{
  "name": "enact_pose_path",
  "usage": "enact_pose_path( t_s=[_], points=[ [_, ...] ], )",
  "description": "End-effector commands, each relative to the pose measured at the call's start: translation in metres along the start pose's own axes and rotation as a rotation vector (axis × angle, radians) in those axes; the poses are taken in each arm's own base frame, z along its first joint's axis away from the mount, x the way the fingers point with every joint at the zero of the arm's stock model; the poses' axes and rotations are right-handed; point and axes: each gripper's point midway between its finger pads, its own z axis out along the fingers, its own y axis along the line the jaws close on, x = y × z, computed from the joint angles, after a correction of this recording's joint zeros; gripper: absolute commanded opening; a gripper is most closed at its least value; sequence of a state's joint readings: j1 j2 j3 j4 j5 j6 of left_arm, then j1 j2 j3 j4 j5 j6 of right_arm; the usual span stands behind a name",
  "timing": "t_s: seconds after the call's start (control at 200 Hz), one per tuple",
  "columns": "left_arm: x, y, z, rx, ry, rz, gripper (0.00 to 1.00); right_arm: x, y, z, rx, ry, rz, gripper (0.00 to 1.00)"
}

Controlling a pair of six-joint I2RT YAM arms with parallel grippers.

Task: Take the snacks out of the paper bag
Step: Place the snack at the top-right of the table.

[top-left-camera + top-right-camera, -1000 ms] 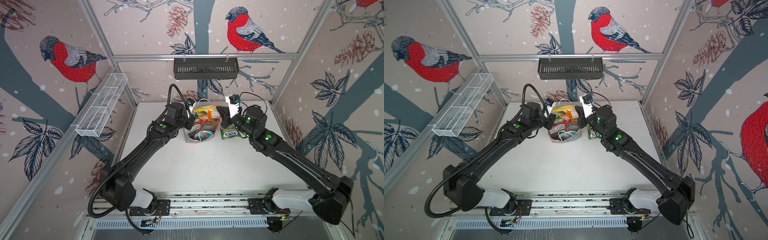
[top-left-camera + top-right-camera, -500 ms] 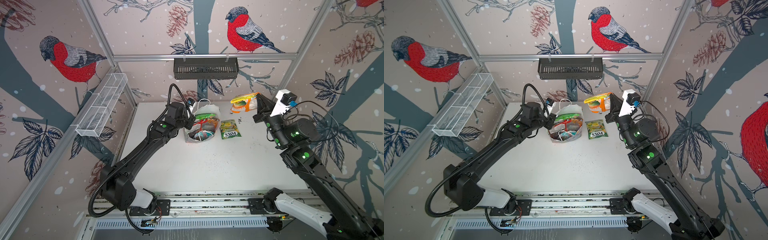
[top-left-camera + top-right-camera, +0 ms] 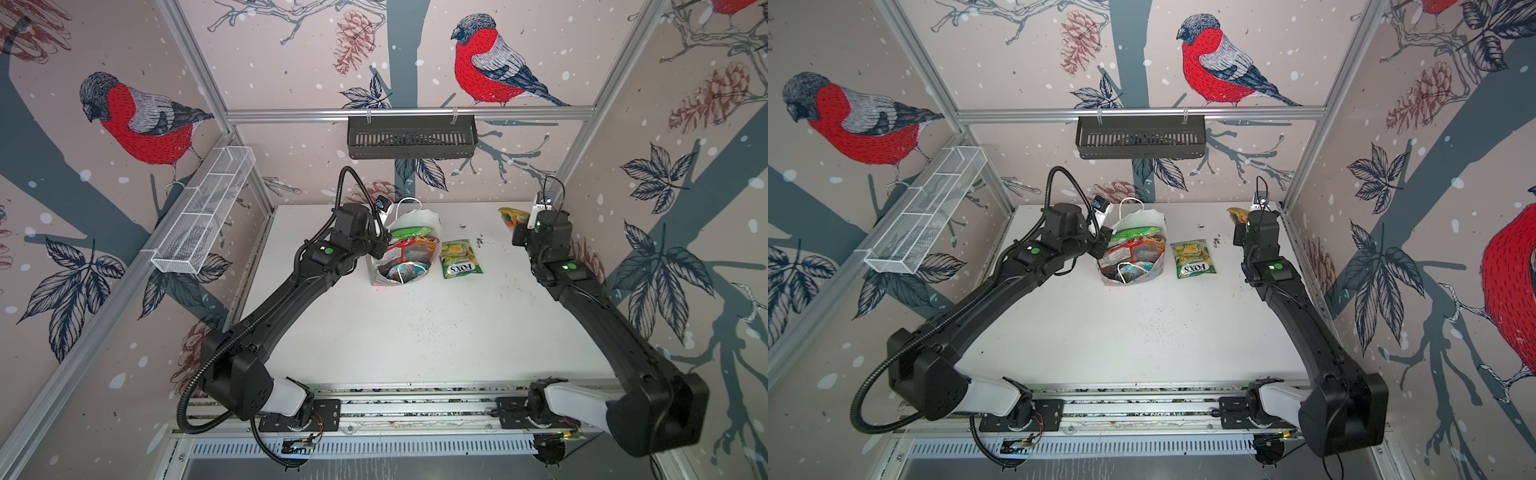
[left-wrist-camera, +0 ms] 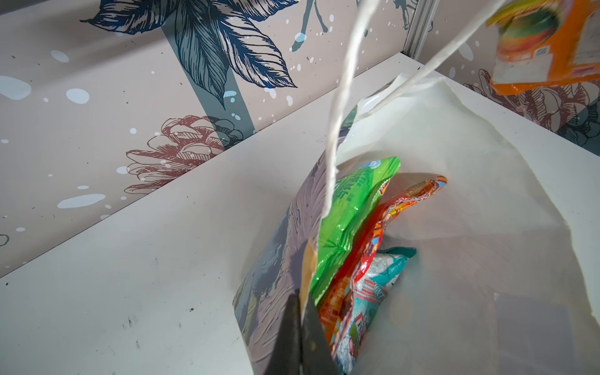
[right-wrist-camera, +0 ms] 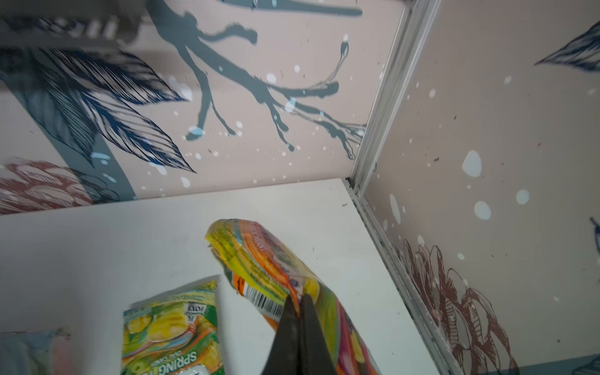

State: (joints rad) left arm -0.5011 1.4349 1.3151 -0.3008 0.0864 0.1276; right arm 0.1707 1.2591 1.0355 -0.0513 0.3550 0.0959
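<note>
Two snacks are out of the paper bag (image 3: 417,218); three sit inside: bright green packet (image 4: 350,214), red packet (image 4: 373,246), teal packet (image 4: 373,282). The green-yellow FOX'S packet (image 3: 460,258) lies flat on the desk (image 3: 415,332), just right of the bag.

The right gripper (image 5: 300,308) is clamped on one edge of the orange-yellow FOX'S packet (image 5: 259,259), over the desk's far right corner; the packet is held clear of the desk.

The left gripper (image 4: 302,319) is pinched together on the bag's left wall.

Risks:
- Glossy film held by a thin edge could slip out early.
- A release this close to the walls may leave the packet propped against one.
- If the left pinch slides off or tears the paper, the bag may tip when another packet is dragged out.
</note>
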Motion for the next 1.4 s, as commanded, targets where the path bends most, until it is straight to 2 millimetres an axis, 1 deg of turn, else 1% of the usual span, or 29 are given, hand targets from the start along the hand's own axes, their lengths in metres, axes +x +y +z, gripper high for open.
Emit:
enact_pose_path(
  t_s=[0.0, 0.125, 0.18, 0.24, 0.33, 0.4, 0.485, 0.58, 0.645, 0.841, 0.951, 1.096, 1.146, 1.191, 1.231, 1.266, 1.396],
  points=[
    [-0.019, -0.005, -0.002, 0.031, -0.075, 0.022, 0.00, 0.008, -0.001, 0.027, 0.019, -0.026, 0.032, 0.00],
    [-0.019, -0.006, -0.001, 0.036, -0.073, 0.021, 0.00, 0.039, 0.000, 0.057, 0.072, 0.025, -0.026, 0.00],
    [-0.018, -0.006, -0.001, 0.039, -0.071, 0.021, 0.00, 0.057, 0.006, 0.072, 0.075, 0.083, -0.058, 0.00],
    [-0.018, -0.006, 0.000, 0.038, -0.070, 0.021, 0.00, 0.081, 0.013, 0.085, 0.075, 0.173, -0.087, 0.00],
    [-0.018, -0.006, -0.001, 0.037, -0.070, 0.021, 0.00, 0.113, 0.028, 0.095, 0.058, 0.254, -0.131, 0.00],
    [-0.018, -0.005, -0.002, 0.032, -0.071, 0.022, 0.00, 0.132, 0.041, 0.096, 0.033, 0.300, -0.154, 0.00],
    [-0.018, -0.005, -0.002, 0.029, -0.070, 0.024, 0.00, 0.152, 0.053, 0.094, 0.004, 0.347, -0.173, 0.00],
    [-0.019, -0.005, -0.003, 0.028, -0.070, 0.024, 0.00, 0.176, 0.068, 0.084, -0.041, 0.423, -0.192, 0.00],
    [-0.018, -0.005, -0.002, 0.028, -0.067, 0.026, 0.00, 0.190, 0.066, 0.076, -0.024, 0.471, -0.189, 0.00],
    [-0.018, -0.005, -0.002, 0.032, -0.070, 0.025, 0.00, 0.223, 0.047, 0.062, 0.005, 0.613, -0.141, 0.00],
    [-0.018, -0.005, -0.002, 0.033, -0.072, 0.026, 0.00, 0.231, 0.044, 0.067, -0.011, 0.636, -0.111, 0.00],
    [-0.017, -0.007, -0.002, 0.040, -0.065, 0.026, 0.00, 0.239, 0.050, 0.085, -0.055, 0.671, -0.070, 0.00],
    [-0.016, -0.007, -0.001, 0.039, -0.060, 0.025, 0.00, 0.237, 0.054, 0.088, -0.078, 0.680, -0.051, 0.02],
    [-0.016, -0.006, -0.002, 0.038, -0.060, 0.024, 0.00, 0.229, 0.057, 0.086, -0.103, 0.662, -0.039, 0.07],
    [-0.017, -0.006, -0.003, 0.035, -0.062, 0.026, 0.00, 0.219, 0.060, 0.082, -0.126, 0.636, -0.025, 0.17],
    [-0.017, -0.006, -0.003, 0.034, -0.061, 0.026, 0.00, 0.210, 0.062, 0.079, -0.147, 0.608, -0.015, 0.22],
    [-0.019, -0.006, -0.004, 0.037, -0.069, 0.027, 0.00, 0.161, 0.066, 0.059, -0.213, 0.496, 0.005, 0.36]
  ],
)
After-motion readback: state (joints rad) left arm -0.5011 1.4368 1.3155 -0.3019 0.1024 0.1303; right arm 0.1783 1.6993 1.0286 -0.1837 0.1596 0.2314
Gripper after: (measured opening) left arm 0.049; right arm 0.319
